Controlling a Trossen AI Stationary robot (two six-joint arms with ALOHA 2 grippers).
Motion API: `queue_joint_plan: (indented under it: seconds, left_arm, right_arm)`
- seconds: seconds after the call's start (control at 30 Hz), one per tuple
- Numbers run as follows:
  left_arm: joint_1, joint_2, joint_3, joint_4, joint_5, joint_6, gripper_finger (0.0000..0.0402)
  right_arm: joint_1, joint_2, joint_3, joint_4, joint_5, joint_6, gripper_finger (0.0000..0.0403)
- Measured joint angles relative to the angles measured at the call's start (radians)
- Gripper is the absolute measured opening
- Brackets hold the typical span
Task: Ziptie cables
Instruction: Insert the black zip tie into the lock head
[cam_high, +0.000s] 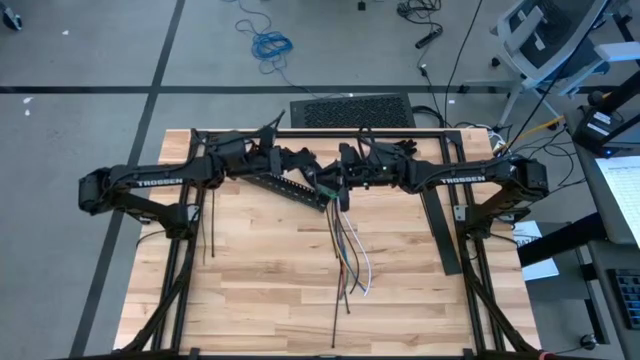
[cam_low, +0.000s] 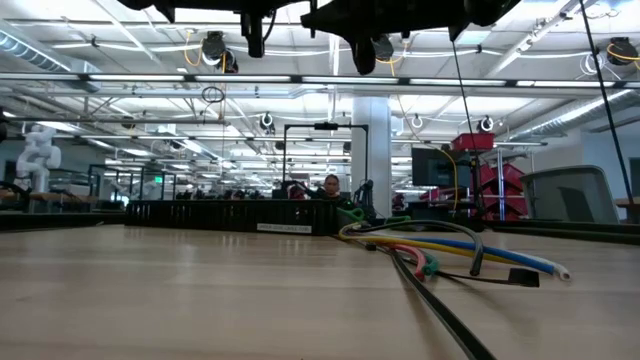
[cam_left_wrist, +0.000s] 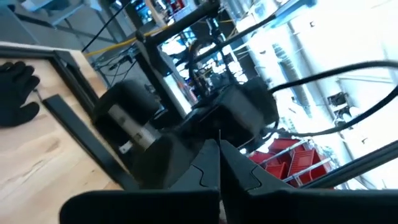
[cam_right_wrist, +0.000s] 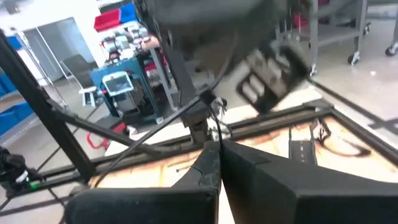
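While both arms meet over the table's far middle in the high view, the cables (cam_high: 348, 252) fan toward the near edge below the right gripper (cam_high: 343, 180); low view: cables (cam_low: 455, 250) lie on the wood; wrist views: left gripper (cam_left_wrist: 219, 163) and right gripper (cam_right_wrist: 219, 163) fingers together.

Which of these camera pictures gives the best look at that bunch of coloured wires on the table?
The high view: it shows the cables whole, fanning across the wooden table below the two arms. The low view shows them foreshortened, lying on the tabletop. Neither wrist view shows them clearly; each shows mainly its own shut fingers and the opposite arm.
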Motion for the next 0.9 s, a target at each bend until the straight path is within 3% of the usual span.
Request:
queue_joint_plan:
  seconds: [0.9]
  left_arm:
    - [0.124,-0.086,0.000,0.065,-0.001,0.006,0.0000]
  right_arm:
    - [0.001,0.022,-0.002,-0.098,-0.004,0.027,0.0000]
